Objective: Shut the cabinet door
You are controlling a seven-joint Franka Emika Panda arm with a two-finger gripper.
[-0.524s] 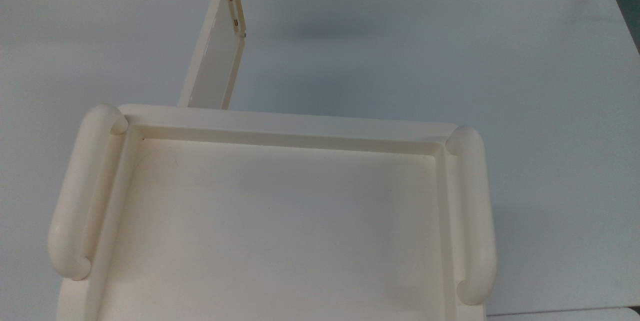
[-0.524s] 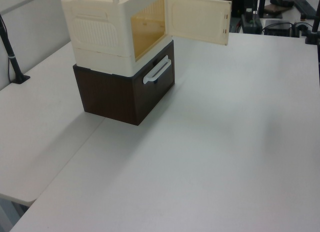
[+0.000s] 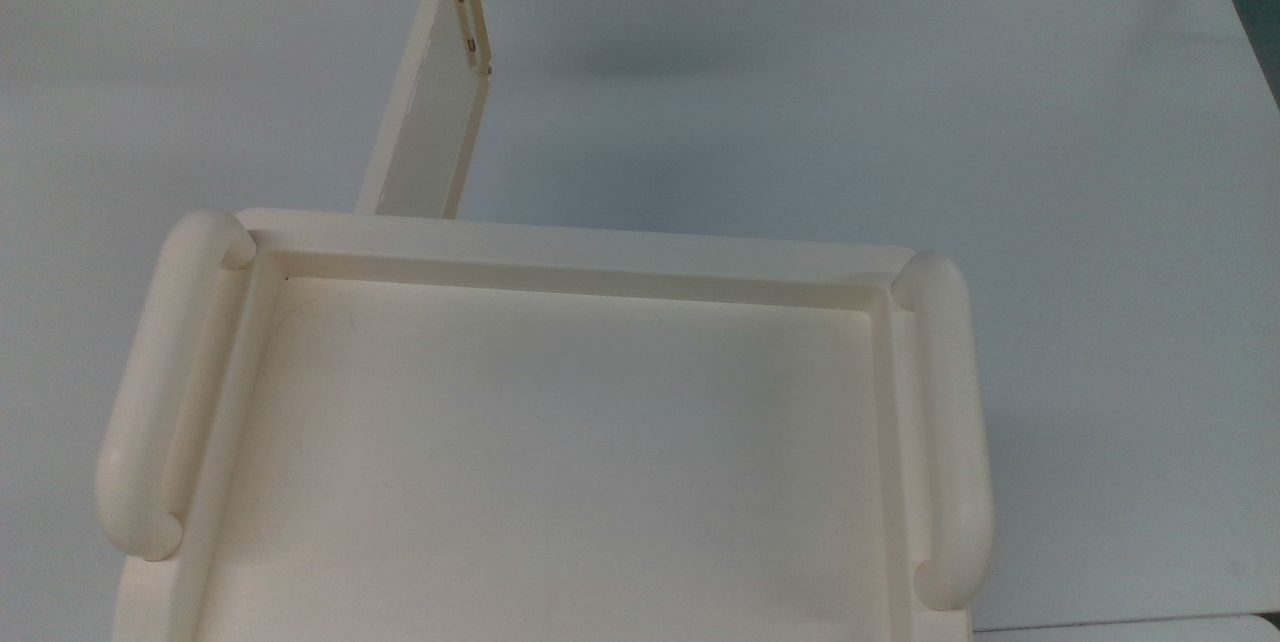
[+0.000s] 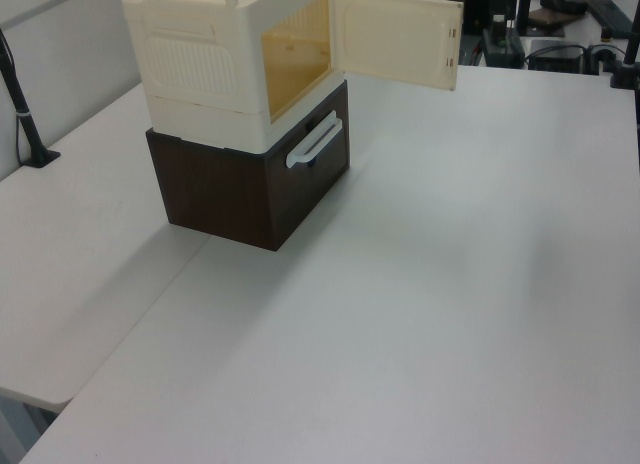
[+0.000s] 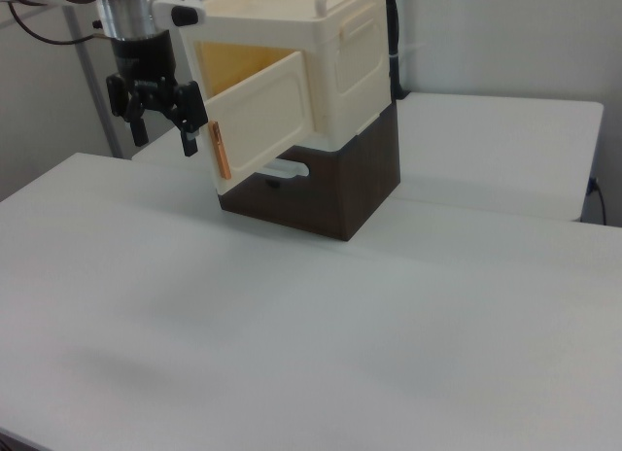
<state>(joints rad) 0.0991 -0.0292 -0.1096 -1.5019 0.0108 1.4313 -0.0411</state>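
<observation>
Cabinet door (image 4: 393, 36) stands swung wide from the cream cabinet (image 4: 222, 69), jutting out over the white table (image 4: 420, 284) toward its far edge in the left view. In the top view the door (image 3: 430, 112) runs edge-on from the front rim of the cabinet's recessed top (image 3: 560, 442), at that rim's end on the top view's left, up toward the table's far edge, with two small brownish screws (image 3: 465, 20) near its free end. The cabinet sits on a dark brown drawer unit (image 4: 255, 184) with a pale bar handle (image 4: 315, 142). In the right view the black gripper (image 5: 163, 138) hangs on the right view's left, just beside the door's free edge (image 5: 218, 152), its two fingers (image 5: 187, 130) spread apart and holding nothing; whether they touch the door cannot be told.
</observation>
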